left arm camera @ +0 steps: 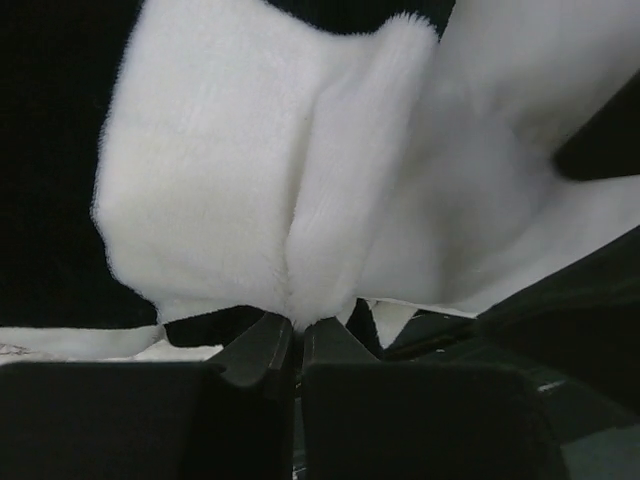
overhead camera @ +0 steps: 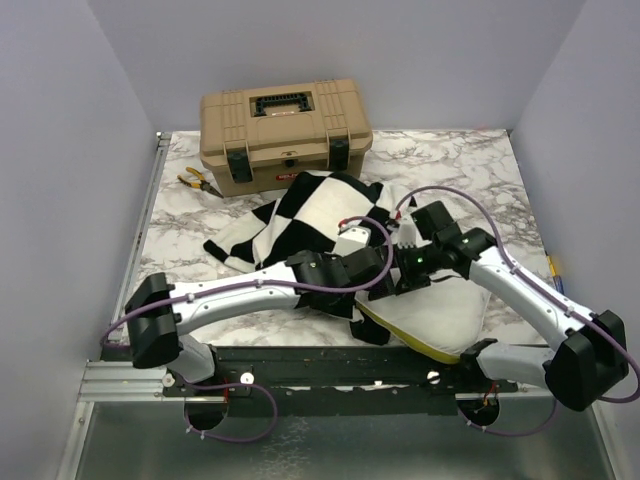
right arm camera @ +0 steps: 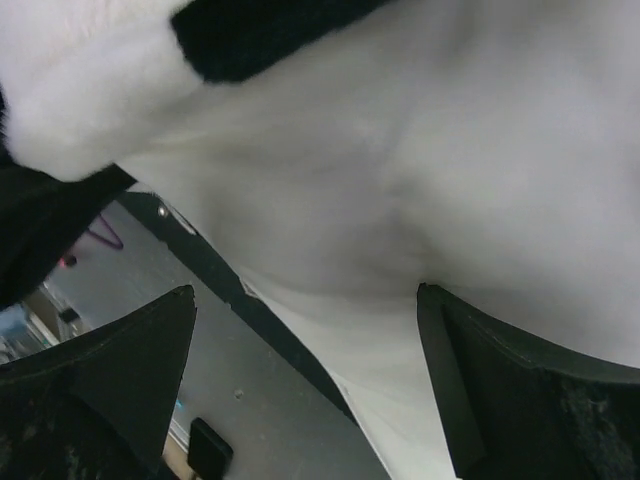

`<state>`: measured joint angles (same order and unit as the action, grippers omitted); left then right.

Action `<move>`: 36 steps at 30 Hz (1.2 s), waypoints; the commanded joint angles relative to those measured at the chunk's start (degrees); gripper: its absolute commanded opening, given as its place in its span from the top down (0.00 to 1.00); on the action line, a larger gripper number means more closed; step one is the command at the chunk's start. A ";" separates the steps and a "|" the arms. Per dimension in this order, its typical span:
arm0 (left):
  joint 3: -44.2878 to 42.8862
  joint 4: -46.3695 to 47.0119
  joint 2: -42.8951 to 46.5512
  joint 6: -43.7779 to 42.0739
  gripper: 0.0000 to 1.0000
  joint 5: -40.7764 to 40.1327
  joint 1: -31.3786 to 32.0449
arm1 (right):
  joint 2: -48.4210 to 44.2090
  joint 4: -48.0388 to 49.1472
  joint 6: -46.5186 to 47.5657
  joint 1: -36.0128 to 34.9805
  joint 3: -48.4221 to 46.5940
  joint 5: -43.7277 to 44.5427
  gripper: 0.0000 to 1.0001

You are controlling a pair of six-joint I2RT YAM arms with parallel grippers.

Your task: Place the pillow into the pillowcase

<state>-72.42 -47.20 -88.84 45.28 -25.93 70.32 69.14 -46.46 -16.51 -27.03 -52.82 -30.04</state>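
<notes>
The black and cream checkered pillowcase point(overhead camera: 300, 215) lies crumpled in the middle of the marble table, in front of the toolbox. The white pillow point(overhead camera: 440, 312) with a yellow edge strip lies at the near right, partly over the table's front edge. My left gripper point(overhead camera: 365, 245) is shut on a fold of the pillowcase's cream fleece point(left arm camera: 300, 200), its fingertips point(left arm camera: 262, 345) pinching the fabric. My right gripper point(overhead camera: 402, 268) is open over the pillow's left side. Smooth white pillow fabric point(right arm camera: 430, 180) fills part of the span between its spread jaws, and pillowcase fleece point(right arm camera: 80, 90) shows at upper left.
A tan toolbox point(overhead camera: 285, 130) stands at the back of the table. Yellow-handled pliers point(overhead camera: 197, 181) lie to its left. A metal rail point(overhead camera: 300, 365) runs along the front edge by the arm bases. Grey walls close in both sides.
</notes>
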 commanded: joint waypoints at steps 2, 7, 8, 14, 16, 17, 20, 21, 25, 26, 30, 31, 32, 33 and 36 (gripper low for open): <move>1.04 6.05 8.25 2.48 1.00 5.74 -3.50 | -0.03 8.26 -1.92 -8.84 2.97 1.35 0.04; 1.74 8.87 11.67 2.93 1.00 8.44 -4.84 | 4.04 10.80 -4.26 -9.78 0.98 10.26 0.65; 1.89 8.80 12.20 2.58 1.00 8.84 -4.89 | 4.57 11.15 -5.09 -9.75 -0.07 12.12 0.81; 5.45 7.00 16.93 1.43 0.99 10.30 -5.06 | 6.27 13.46 -7.80 -9.41 -8.68 16.29 1.00; 6.43 5.75 18.20 1.36 0.98 10.20 -5.07 | 6.56 14.29 -8.71 -8.84 -11.15 15.63 1.00; 6.65 4.98 18.59 1.08 0.98 10.31 -5.03 | 6.73 14.97 -9.17 -8.46 -12.03 14.69 1.00; 6.28 3.63 18.79 -0.34 1.00 11.09 -5.01 | 7.19 19.01 -10.79 -7.12 -12.74 8.64 1.00; 5.75 3.57 18.42 -0.90 1.00 11.54 -5.00 | 7.34 20.94 -11.44 -6.94 -12.40 6.37 1.00; 0.77 5.18 14.78 -2.85 1.00 14.13 -4.37 | 8.73 29.05 -14.79 -6.90 -9.59 -1.86 1.00; -1.30 5.79 13.16 -3.59 1.00 14.84 -3.81 | 9.18 30.37 -15.57 -6.90 -9.07 -2.95 1.00; -13.19 7.53 5.67 -6.68 1.00 18.37 -0.32 | 10.40 36.34 -18.49 -6.90 -8.12 -6.57 1.00; -16.26 7.56 3.71 -7.65 1.00 19.00 0.70 | 10.64 38.23 -19.20 -6.90 -8.05 -7.53 1.00; -19.05 7.59 2.14 -8.51 1.00 19.44 1.71 | 10.84 39.73 -19.82 -6.90 -8.08 -8.37 1.00; -21.83 7.81 0.51 -9.60 1.00 20.10 2.92 | 11.33 41.72 -20.21 -6.86 -8.16 -9.15 1.00; -27.60 8.61 -2.89 -12.84 1.00 22.33 6.29 | 12.53 45.56 -20.42 -6.90 -7.60 -10.35 1.00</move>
<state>-90.94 -47.57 -89.10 36.69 -15.42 70.30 79.99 -18.85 -33.67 -33.47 -60.05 -35.24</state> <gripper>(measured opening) 0.014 0.014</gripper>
